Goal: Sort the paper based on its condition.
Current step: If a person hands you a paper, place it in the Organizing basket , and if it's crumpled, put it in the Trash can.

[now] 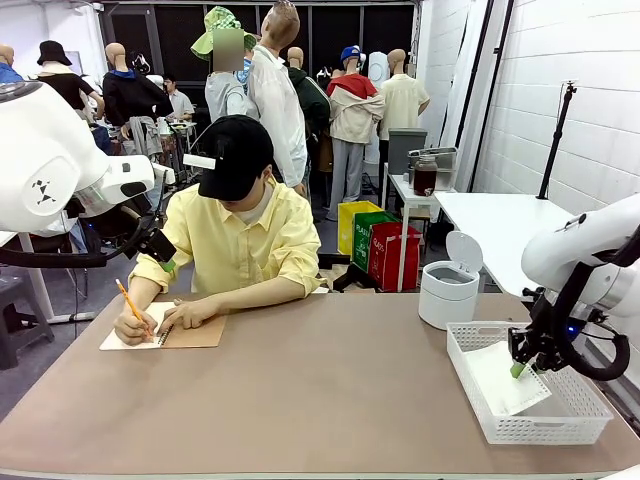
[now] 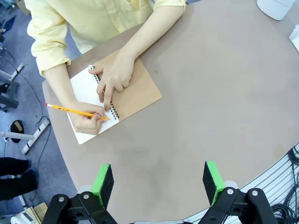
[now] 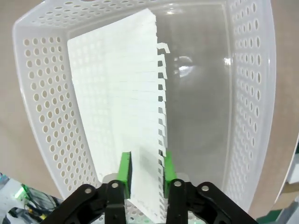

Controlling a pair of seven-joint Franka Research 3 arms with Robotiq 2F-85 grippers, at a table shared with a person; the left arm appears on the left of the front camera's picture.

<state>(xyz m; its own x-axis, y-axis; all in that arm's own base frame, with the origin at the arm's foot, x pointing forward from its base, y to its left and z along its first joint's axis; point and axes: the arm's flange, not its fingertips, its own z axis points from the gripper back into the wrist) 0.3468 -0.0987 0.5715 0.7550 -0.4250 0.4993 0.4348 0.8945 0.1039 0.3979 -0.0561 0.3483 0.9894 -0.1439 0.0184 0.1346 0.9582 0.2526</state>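
Observation:
A white sheet of paper with a torn, perforated edge lies slanted inside the white perforated basket at the table's right. My right gripper hangs over the basket. In the right wrist view the paper leans on the basket's wall, and its near end sits between the green pads of the right gripper, whose jaws stand a little apart and open. My left gripper hovers open above bare table and holds nothing; it also hangs high at the left.
A person across the table writes with a pencil in a brown-covered spiral notebook at the far left. A white lidded bin stands behind the basket. The table's middle is bare.

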